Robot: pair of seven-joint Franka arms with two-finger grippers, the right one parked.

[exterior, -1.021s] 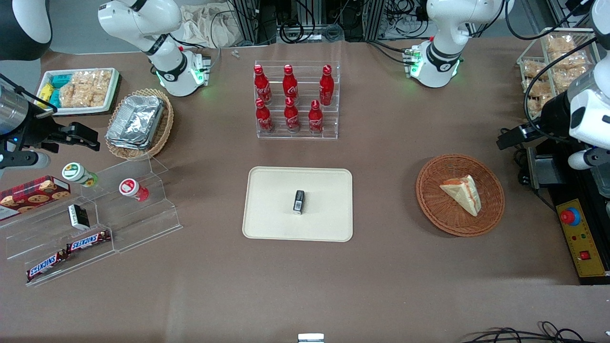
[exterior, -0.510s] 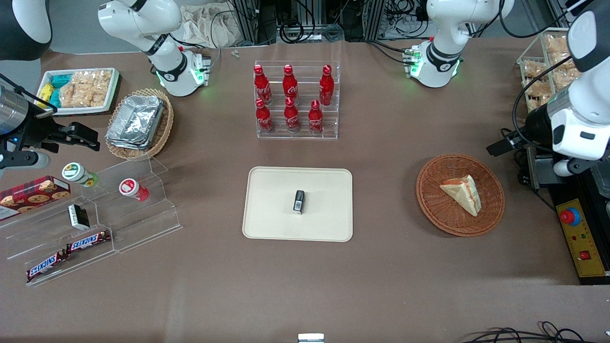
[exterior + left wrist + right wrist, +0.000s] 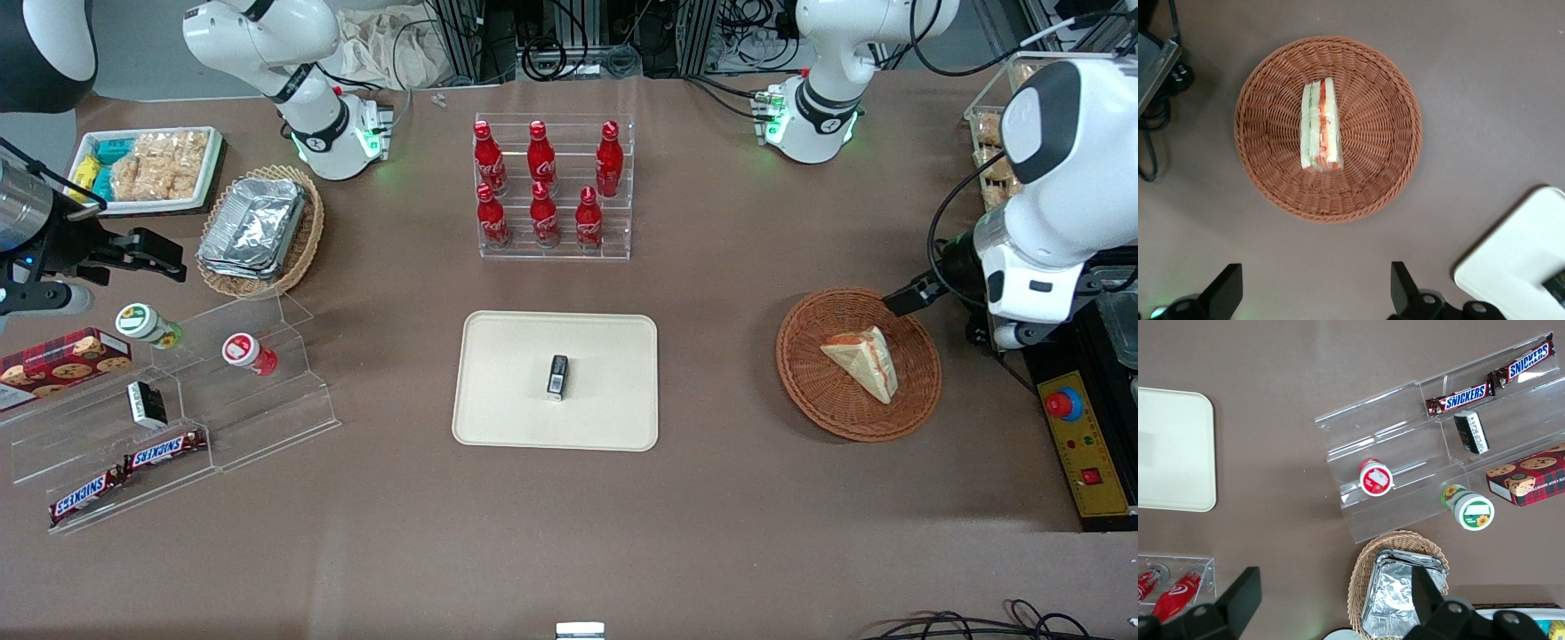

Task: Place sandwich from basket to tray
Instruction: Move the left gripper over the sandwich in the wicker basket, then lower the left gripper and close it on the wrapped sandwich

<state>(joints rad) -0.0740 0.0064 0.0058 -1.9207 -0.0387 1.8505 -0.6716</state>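
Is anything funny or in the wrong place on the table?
A small black box already sits in the middle of the tray, where the sandwich should go. The sandwich lies in its basket; the open gripper hangs above the table beside it.

The front view looks steeply down from high above the near edge of the bench (image 3: 711, 533), taking in its whole width. The left wrist view faces straight down, much closer, past the open claw (image 3: 1315, 300) onto the basket (image 3: 1391, 87) and a corner of the tray (image 3: 1518, 257) — both also seen from the front. The right wrist view looks down toward the parked arm's end — sharing the tray's edge.
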